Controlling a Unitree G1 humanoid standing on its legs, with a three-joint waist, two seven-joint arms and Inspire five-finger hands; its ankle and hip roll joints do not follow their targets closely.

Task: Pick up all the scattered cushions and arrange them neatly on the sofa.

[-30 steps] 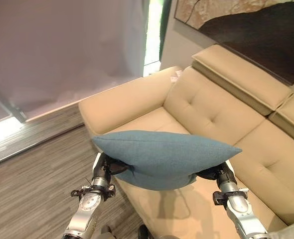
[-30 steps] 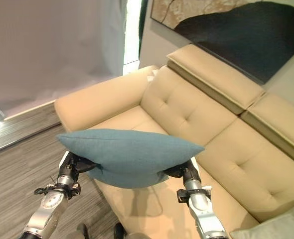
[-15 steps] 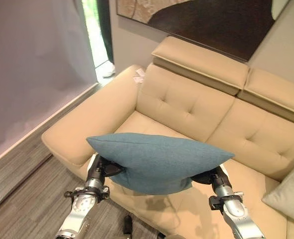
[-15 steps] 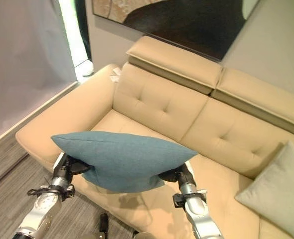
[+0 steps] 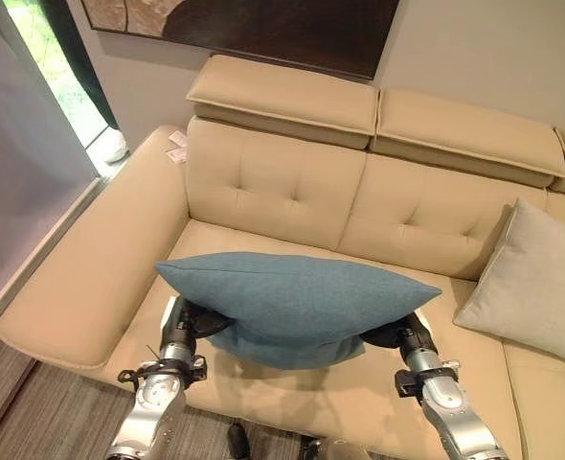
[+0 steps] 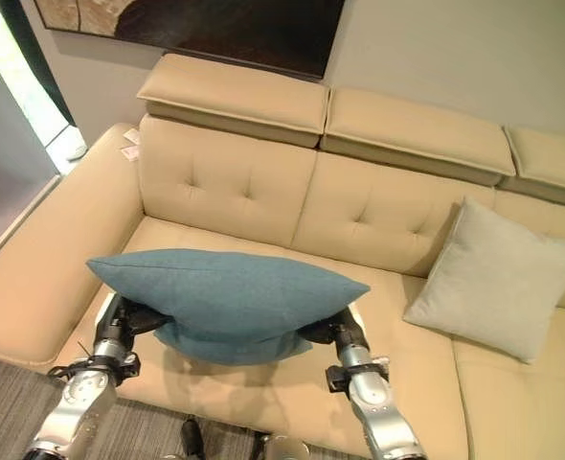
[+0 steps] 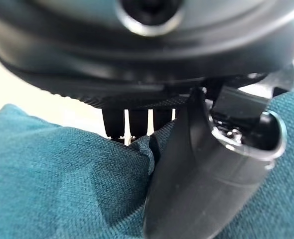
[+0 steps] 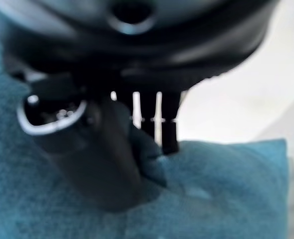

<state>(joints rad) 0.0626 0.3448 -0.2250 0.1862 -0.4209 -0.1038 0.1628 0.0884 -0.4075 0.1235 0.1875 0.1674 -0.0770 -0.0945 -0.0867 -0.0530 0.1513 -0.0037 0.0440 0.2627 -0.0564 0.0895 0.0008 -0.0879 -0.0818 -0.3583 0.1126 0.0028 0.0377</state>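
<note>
We are carrying a teal cushion (image 5: 297, 305) in the air, level, over the front edge of the sofa (image 5: 282, 182). Our left robot hand (image 7: 207, 169) is pinching its left end between thumb and fingers; our right robot hand (image 8: 87, 149) is pinching the right end likewise. We judge the placing step is next: reaching forward and setting it against the backrest. Farther right, a pale grey cushion (image 5: 531, 278) is leaning there.

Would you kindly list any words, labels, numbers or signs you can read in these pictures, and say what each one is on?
None can be read.
Small pale tags lie on the sofa arm's top corner: too small to tell whether they carry print.
The blue cushion held between the left hand and right hand, the grey cushion and the wall picture show no text.
</note>
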